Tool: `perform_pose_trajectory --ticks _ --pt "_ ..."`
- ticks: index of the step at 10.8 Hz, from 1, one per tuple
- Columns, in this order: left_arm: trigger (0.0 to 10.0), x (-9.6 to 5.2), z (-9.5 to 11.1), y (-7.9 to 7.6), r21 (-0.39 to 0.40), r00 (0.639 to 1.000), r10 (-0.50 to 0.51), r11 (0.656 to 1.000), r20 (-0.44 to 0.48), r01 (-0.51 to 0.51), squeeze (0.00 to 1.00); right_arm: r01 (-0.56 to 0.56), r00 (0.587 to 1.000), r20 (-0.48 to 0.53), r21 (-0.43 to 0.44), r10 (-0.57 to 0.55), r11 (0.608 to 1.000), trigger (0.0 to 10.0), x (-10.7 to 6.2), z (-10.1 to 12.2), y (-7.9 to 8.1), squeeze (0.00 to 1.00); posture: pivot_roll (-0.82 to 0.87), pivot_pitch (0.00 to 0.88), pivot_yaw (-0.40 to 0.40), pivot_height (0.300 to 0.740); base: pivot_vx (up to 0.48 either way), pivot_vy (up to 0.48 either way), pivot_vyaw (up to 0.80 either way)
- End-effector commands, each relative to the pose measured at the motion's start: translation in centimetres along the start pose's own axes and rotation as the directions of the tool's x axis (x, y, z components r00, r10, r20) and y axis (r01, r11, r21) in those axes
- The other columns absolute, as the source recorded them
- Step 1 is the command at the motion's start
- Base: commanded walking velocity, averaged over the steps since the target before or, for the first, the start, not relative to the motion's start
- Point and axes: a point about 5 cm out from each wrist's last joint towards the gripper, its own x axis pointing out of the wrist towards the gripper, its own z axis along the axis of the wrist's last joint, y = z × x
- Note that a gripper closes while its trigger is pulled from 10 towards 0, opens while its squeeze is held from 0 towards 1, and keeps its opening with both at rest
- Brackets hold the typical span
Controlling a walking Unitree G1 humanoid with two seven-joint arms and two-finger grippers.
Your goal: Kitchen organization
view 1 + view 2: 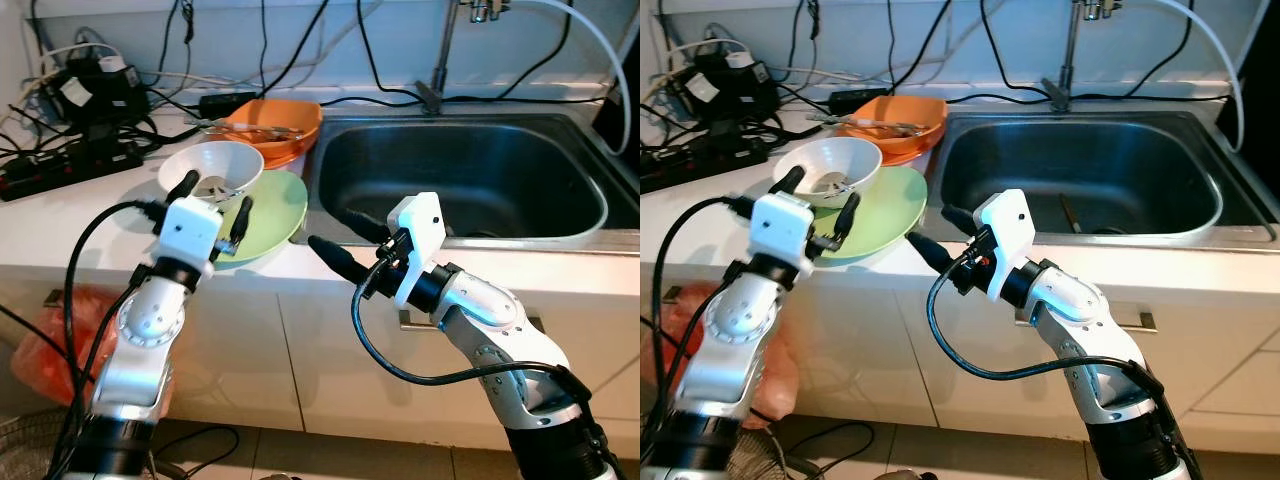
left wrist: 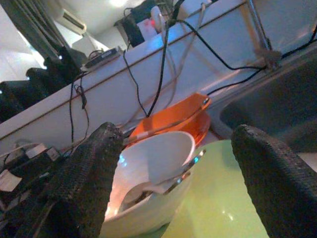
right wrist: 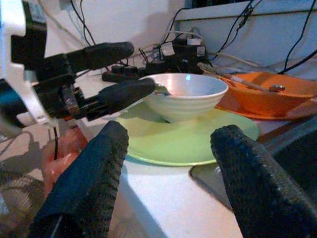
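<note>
We see a white bowl (image 1: 212, 169) sitting upright on a pale green plate (image 1: 275, 213), with a spoon (image 2: 168, 182) and some scraps inside it. The plate lies flat on the white surface (image 1: 80, 222), just beside the steel sink (image 1: 470, 180). Behind them rests an orange dish (image 1: 275, 128) holding utensils, touching the plate's far edge.

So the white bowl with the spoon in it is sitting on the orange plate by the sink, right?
Not quite. The white bowl, with the spoon in it, sits on the green plate; the orange dish lies behind it. The right wrist view shows this best.
</note>
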Motion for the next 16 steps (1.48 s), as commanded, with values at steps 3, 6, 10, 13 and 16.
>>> perform_pose_trajectory --ticks 3,6,10,13,16 --pt "10.0 -0.2 0.2 0.2 -0.048 1.000 0.030 0.998 -0.001 -0.030 0.00 -0.018 1.000 -0.020 0.016 0.018 1.000 10.0 -0.8 -0.1 0.8 0.00 0.06 0.077 0.084 0.740 0.000 0.000 0.00" --pt "10.0 -1.0 0.8 0.2 -0.056 0.999 0.045 0.997 0.003 -0.045 0.00 -0.020 0.999 -0.047 0.050 0.022 0.999 10.0 -1.3 -0.6 1.6 0.00 0.07 0.122 0.076 0.740 0.000 0.000 0.00" --pt "10.0 -1.1 1.2 0.8 -0.037 0.997 0.076 0.996 -0.005 -0.076 0.00 -0.025 0.998 -0.064 0.070 0.030 0.997 10.0 -1.5 -0.9 2.3 0.00 0.07 0.140 0.077 0.740 0.000 0.000 0.00" --pt "10.0 -0.7 2.0 1.9 -0.036 0.994 0.112 0.993 0.012 -0.111 0.00 -0.014 0.997 -0.071 0.074 0.019 0.997 10.0 -1.5 -1.1 2.3 0.00 0.08 0.148 0.085 0.740 0.000 0.000 0.00" --pt "10.0 -0.6 2.1 1.8 -0.046 0.994 0.110 0.993 0.013 -0.109 0.00 0.010 0.998 -0.057 0.061 -0.007 0.998 10.0 -1.2 -0.9 2.1 0.00 0.08 0.140 0.087 0.740 0.000 0.000 0.00"
